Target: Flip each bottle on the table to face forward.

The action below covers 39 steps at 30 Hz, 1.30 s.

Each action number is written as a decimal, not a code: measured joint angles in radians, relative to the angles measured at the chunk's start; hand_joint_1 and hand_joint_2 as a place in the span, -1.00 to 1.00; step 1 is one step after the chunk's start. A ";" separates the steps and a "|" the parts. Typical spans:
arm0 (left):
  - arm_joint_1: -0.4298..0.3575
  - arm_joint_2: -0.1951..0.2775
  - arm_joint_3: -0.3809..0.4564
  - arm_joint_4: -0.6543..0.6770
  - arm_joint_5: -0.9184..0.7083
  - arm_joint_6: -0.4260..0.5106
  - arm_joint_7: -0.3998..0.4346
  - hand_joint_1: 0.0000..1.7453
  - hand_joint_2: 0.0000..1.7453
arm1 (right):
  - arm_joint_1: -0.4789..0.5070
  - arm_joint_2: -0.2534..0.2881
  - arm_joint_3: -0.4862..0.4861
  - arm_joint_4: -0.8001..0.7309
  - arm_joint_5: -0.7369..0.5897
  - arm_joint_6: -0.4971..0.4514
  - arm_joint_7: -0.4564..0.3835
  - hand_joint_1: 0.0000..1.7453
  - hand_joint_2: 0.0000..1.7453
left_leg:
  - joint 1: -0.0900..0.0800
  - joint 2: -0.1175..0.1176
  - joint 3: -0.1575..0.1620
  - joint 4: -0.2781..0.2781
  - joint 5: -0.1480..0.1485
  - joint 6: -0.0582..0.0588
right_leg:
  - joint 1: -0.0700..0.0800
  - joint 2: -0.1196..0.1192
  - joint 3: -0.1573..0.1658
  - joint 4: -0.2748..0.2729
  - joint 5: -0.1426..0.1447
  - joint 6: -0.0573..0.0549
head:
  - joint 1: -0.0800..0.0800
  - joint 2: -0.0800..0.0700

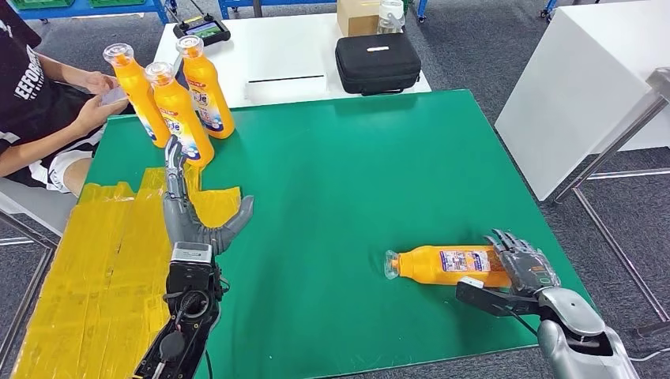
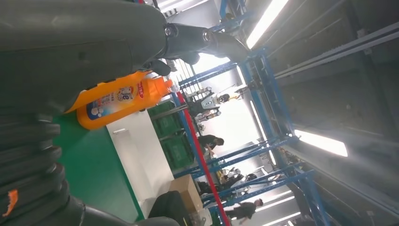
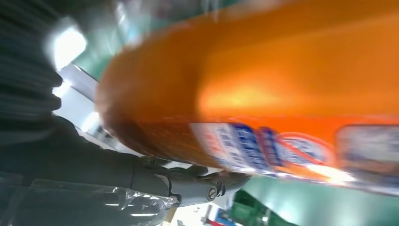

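Right hand (image 1: pixel 525 264): fingers open at base of lying orange plastic bottle (image 1: pixel 442 264), green tabletop (image 1: pixel 355 174). Left hand (image 1: pixel 188 212): fingers spread, empty, near three upright orange bottles (image 1: pixel 183 114).

A green table (image 1: pixel 340 166) carries three upright orange bottles (image 1: pixel 180 110), one lying bottle (image 1: pixel 442 264) and yellow sheeting (image 1: pixel 103 268).

The head view is bright and evenly lit, sharp, with only soft short shadows on the green desk (image 1: pixel 355 181). In the left wrist view, long ceiling strip lamps (image 2: pixel 266 21) at 1 o'clock glare white, and the near grey robot hand (image 2: pixel 70 52) is dark. The right wrist view is strongly blurred: the orange plastic bottle (image 3: pixel 263 94) is out of focus.
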 joint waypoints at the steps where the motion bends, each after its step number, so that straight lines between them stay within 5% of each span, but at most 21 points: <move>1: -0.003 -0.001 0.000 0.001 0.000 -0.003 0.002 -1.00 1.00 | 0.000 -0.002 0.016 -0.012 0.002 0.007 0.000 -1.00 1.00 | 0.000 0.000 0.000 0.000 0.000 0.000 | 0.000 0.000 0.000 0.000 0.000 0.000 | 0.000 0.000; 16: -0.019 -0.010 0.000 0.007 0.000 -0.017 0.007 -1.00 1.00 | -0.010 -0.013 0.157 -0.068 -0.004 0.034 0.005 -1.00 1.00 | 0.000 0.000 0.000 0.000 0.000 0.000 | 0.000 0.000 0.000 0.000 0.000 0.000 | 0.000 0.000; 20: -0.021 -0.016 0.000 0.012 0.000 -0.017 0.007 -1.00 1.00 | -0.047 -0.008 0.213 -0.043 -0.015 0.057 0.001 0.97 1.00 | 0.000 0.001 0.001 0.000 -0.001 -0.001 | 0.000 0.001 0.000 0.000 0.000 0.000 | 0.000 0.000; 29: -0.024 -0.019 0.000 0.034 0.006 0.002 0.005 -1.00 1.00 | -0.104 -0.007 0.270 0.056 -0.058 0.047 0.017 1.00 1.00 | 0.000 0.001 0.004 0.000 -0.001 -0.001 | 0.000 0.001 0.004 0.000 0.000 0.000 | 0.000 0.000; 39: -0.016 -0.019 0.001 0.042 0.001 0.001 0.000 -1.00 1.00 | -0.118 0.044 0.279 0.100 -0.038 -0.182 0.058 1.00 1.00 | 0.000 0.001 0.004 0.000 -0.001 -0.001 | 0.000 0.001 0.005 0.000 0.001 -0.001 | 0.000 0.000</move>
